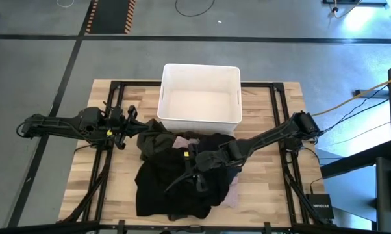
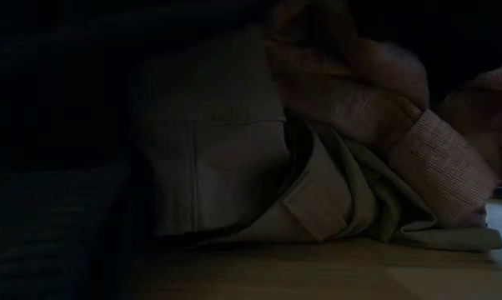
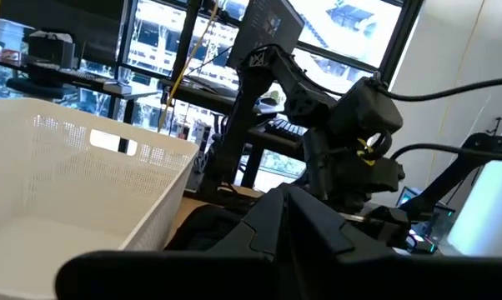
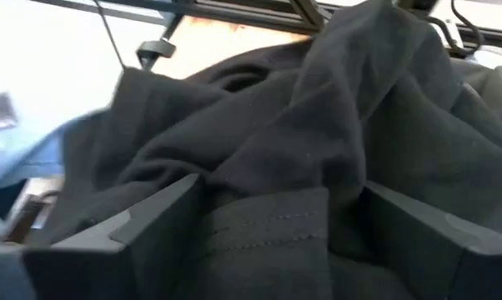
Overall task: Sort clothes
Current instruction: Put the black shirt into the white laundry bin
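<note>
The clothes lie in a heap on the wooden table just in front of the white bin. A large black garment lies nearest the front edge. A dark olive-grey one lies at the heap's far left. Bits of a pale pink shirt show at the heap's right edge and up close in the low view. My right gripper is open and low on the heap's middle, with black cloth between its fingers. My left gripper hovers by the heap's far left corner. My right gripper's open fingers come down slanting from the table's right and stand in the black garment. A raised fold with a stitched hem lies between them against their inner sides. The cloth is slack and rests on the heap.
The white bin stands at the table's far middle; its wall also shows in the left wrist view. Black frame rails run along the table's left and right sides. Bare wood lies to the right of the heap.
</note>
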